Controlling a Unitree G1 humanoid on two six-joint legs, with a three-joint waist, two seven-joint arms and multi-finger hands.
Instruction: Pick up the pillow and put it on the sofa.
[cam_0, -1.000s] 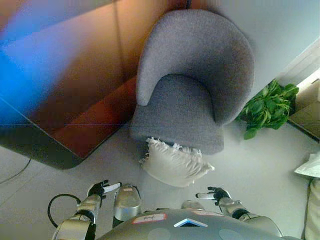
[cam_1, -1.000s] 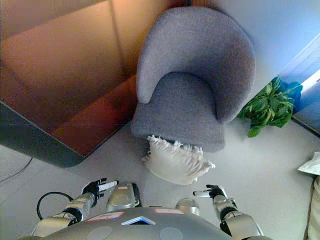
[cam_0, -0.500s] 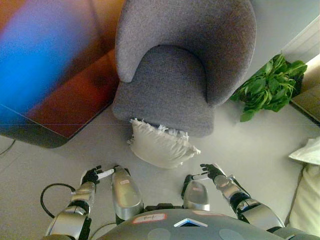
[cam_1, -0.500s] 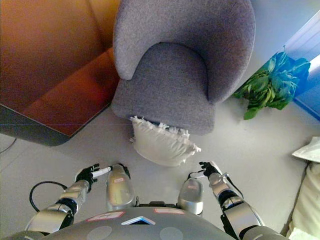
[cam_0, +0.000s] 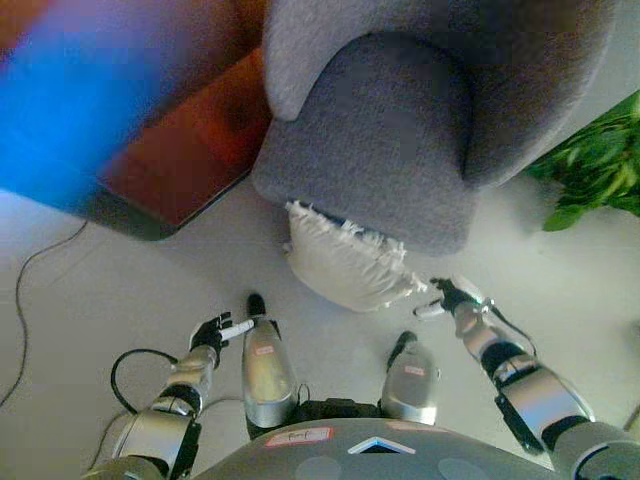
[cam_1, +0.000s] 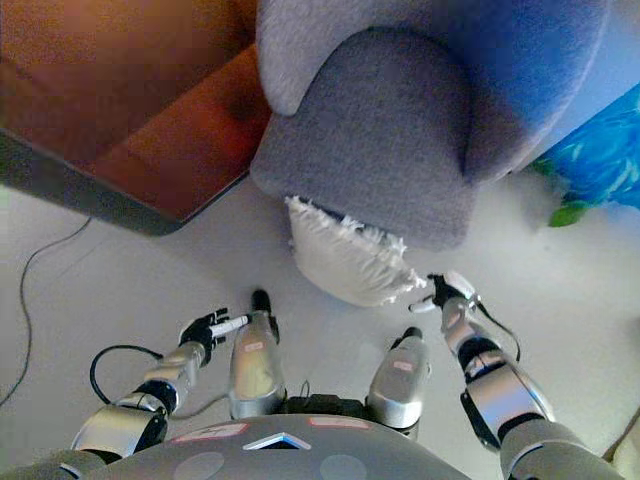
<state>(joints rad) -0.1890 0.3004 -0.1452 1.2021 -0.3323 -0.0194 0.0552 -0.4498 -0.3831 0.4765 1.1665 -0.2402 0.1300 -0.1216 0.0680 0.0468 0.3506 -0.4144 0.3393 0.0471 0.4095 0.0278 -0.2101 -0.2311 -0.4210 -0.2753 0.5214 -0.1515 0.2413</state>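
pillow (cam_0: 345, 262) is on the floor, leaning against the front of the grey sofa (cam_0: 380, 140) (more of a tub chair tbh) | right hand (cam_0: 450, 296) just beside its right corner, fingers loose, holding nothing | left hand (cam_0: 215, 331) low over floor, well apart from it, relaxed too | plant (cam_0: 600, 165) off right

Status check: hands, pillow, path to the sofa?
Left robot hand low, holding nothing; right robot hand beside pillow's corner, no grip. Pillow on floor, leaning against grey sofa front. Sofa seat unoccupied, nothing blocking.
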